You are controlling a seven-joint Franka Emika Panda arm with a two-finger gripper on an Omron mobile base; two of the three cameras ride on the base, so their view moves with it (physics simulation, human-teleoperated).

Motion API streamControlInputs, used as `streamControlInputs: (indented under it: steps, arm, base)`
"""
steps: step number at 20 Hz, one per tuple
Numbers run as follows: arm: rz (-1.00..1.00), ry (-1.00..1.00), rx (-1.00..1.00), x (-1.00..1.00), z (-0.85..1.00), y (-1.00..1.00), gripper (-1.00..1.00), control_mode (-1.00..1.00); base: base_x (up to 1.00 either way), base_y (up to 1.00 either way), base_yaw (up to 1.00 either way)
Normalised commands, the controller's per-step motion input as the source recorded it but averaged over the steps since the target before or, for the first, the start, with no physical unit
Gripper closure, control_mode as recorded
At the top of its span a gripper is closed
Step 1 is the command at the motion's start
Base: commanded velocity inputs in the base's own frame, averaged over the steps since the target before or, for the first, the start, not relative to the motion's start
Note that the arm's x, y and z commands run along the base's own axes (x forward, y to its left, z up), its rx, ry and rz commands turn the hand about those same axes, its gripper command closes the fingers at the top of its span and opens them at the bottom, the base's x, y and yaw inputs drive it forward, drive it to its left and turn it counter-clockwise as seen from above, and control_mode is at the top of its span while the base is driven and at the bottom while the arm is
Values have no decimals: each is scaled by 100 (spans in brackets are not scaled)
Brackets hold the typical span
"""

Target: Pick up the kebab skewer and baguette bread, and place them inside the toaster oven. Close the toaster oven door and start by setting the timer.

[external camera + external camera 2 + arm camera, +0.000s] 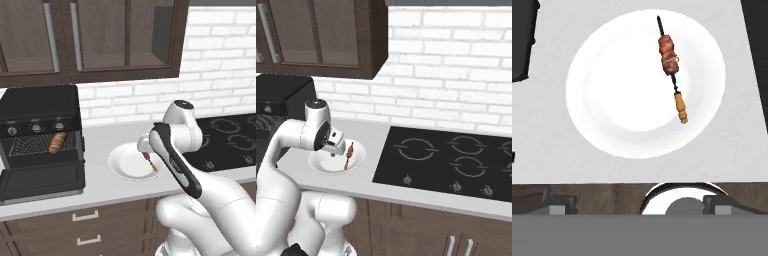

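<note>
Pale grey countertop (542, 130) carries a round white plate (612, 100); the thin meat-chunked kebab skewer (672, 65) lies flat along its rim side, orange handle toward me, beneath my wide-open gripper (639, 205).

The white arm (175, 155) rises from the base, bends at its elbow and reaches forward and down. Its gripper (640, 204) points downward, fingers (562, 204) spread wide apart, holding nothing.

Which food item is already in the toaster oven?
The baguette, lying on the oven's rack; the kebab skewer is still on the white plate.
</note>
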Motion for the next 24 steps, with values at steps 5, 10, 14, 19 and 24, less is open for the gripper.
streamControlInputs:
  steps: [5,10,14,19,24]
  arm:
    - [7,0,-6,41,-33,-21,-100,-100]
    - [7,0,-11,39,-46,-10,-100,-100]
    - [4,0,-3,24,-24,-30,-100,-100]
    - [4,1,0,12,-18,-23,-100,-100]
    - [0,0,-4,3,-36,0,-100,-100]
  base:
    - [0,0,0]
    - [0,0,0]
    - [0,0,0]
    - [0,0,0]
    - [0,0,0]
